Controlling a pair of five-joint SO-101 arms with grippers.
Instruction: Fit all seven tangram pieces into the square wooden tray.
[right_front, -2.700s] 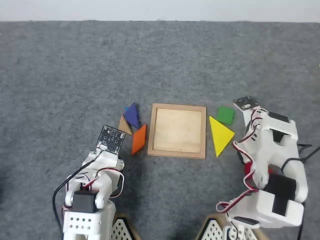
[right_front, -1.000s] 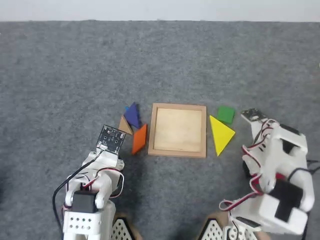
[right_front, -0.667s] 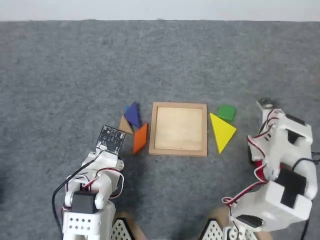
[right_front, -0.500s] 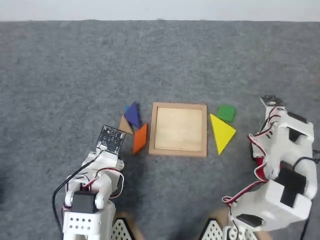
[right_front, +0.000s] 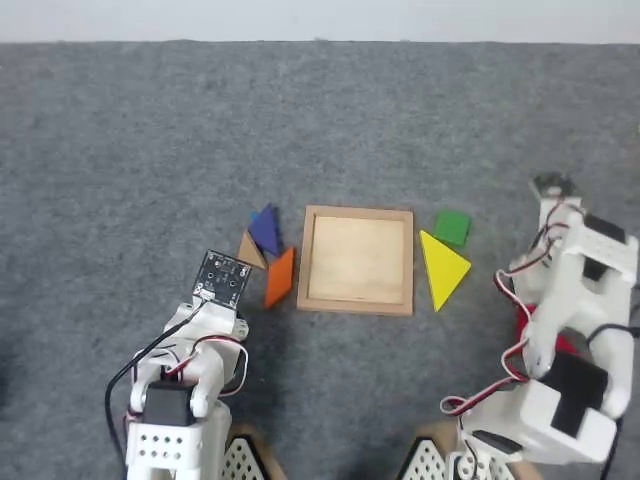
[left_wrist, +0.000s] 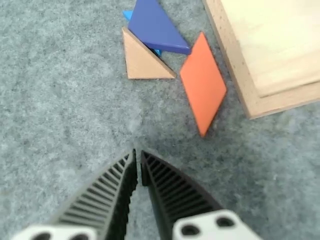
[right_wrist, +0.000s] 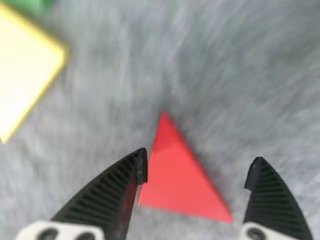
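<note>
- Red first: the red triangle (right_wrist: 182, 185) lies flat on the grey worktop (right_front: 150, 150), low on the right of the overhead frame. The right tool (right_wrist: 200, 159) has its jaws spread wide either side of it. My worry is that the piece is thin and sits on fuzzy fabric, so the fingers could skate over the top. They could also pinch a slanted edge and squirt it out sideways.
- The left tool (left_wrist: 138, 153), lower left of the overhead frame, has its jaws practically together with nothing between them. It's just short of the orange parallelogram (left_wrist: 202, 90). Going in like that would shove the piece, not grab it.
- That parallelogram sits just beside the left rim of the tray (right_front: 303, 260), so a nudge could jam it against the wood or tip it up onto the edge.
- The tray looks loose on the fabric, so I reckon a bump could slide it.
- Further back on the left, the dark blue triangle (left_wrist: 155, 25) lies on top of a light blue piece (left_wrist: 128, 15) and right against the tan triangle (left_wrist: 142, 62). Pulling one probably drags the others.
- Count, near to far: two arms, one red triangle, one orange parallelogram, one tray with nothing in it, one yellow triangle (right_front: 442, 268), one tan triangle, one dark blue triangle, one light blue piece (shape mostly hidden) and one green square (right_front: 452, 228). That's seven pieces, all outside the tray.
</note>
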